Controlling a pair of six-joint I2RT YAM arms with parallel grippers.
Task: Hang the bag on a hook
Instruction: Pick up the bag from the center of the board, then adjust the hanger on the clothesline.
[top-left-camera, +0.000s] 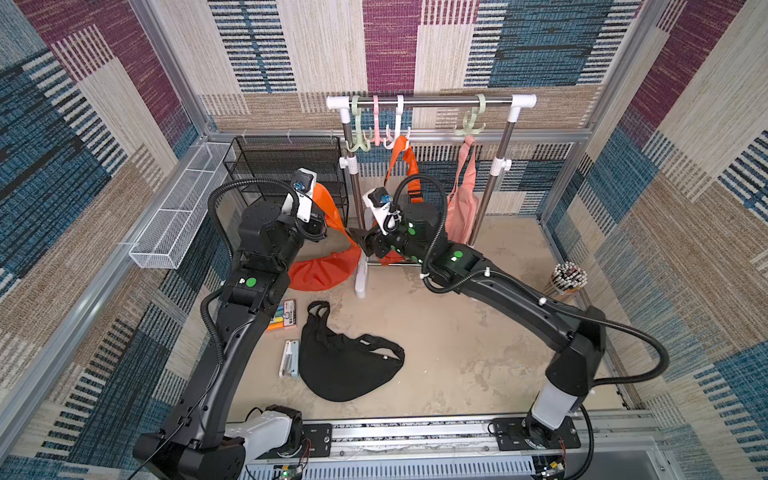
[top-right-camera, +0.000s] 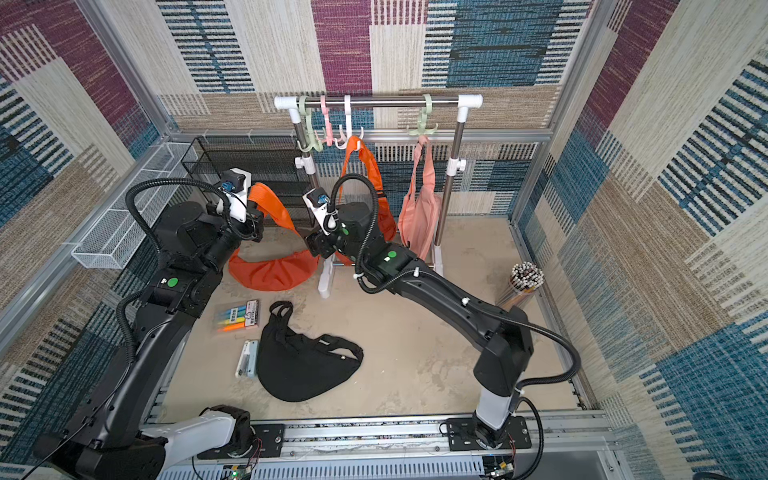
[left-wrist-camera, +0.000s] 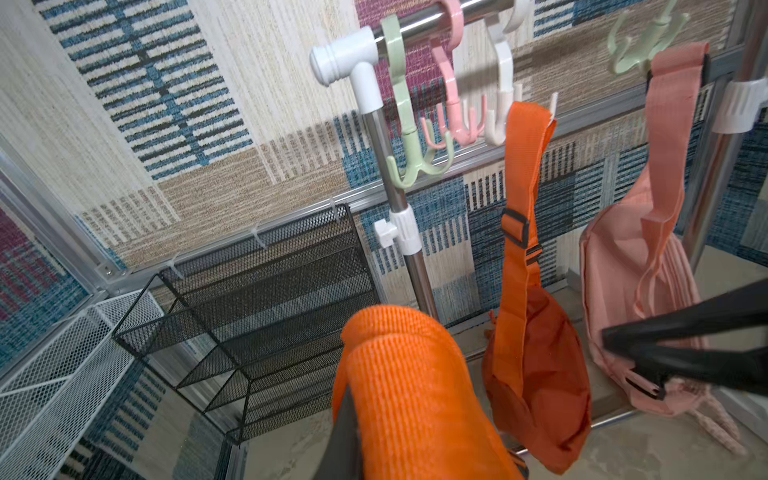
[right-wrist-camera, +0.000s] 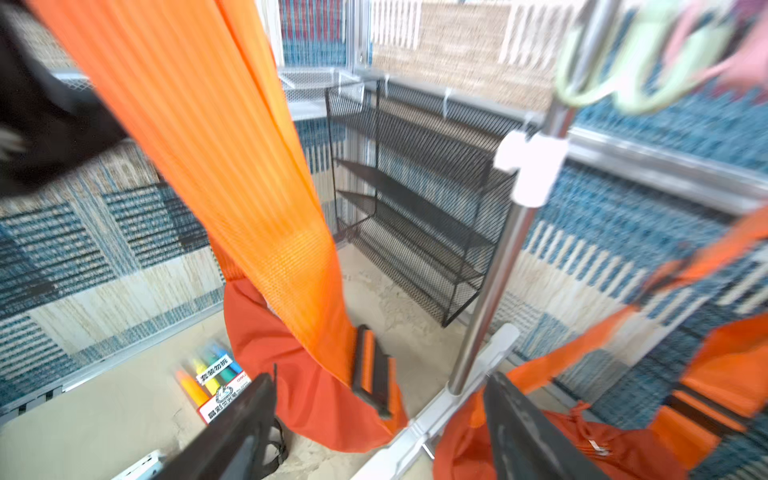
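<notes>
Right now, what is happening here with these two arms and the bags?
The left gripper holds the strap of an orange sling bag lifted, while the bag's body hangs above the table. The right gripper hovers beside that strap with jaws open, near the rack. There, a second orange bag and a pink bag already hang on hooks. A black bag lies on the table, untouched.

A robot test cell — carpet-tiled walls (top-left-camera: 390, 45) on aluminium framing (top-left-camera: 399, 135), arms bolted to a base rail (top-left-camera: 415, 436).
</notes>
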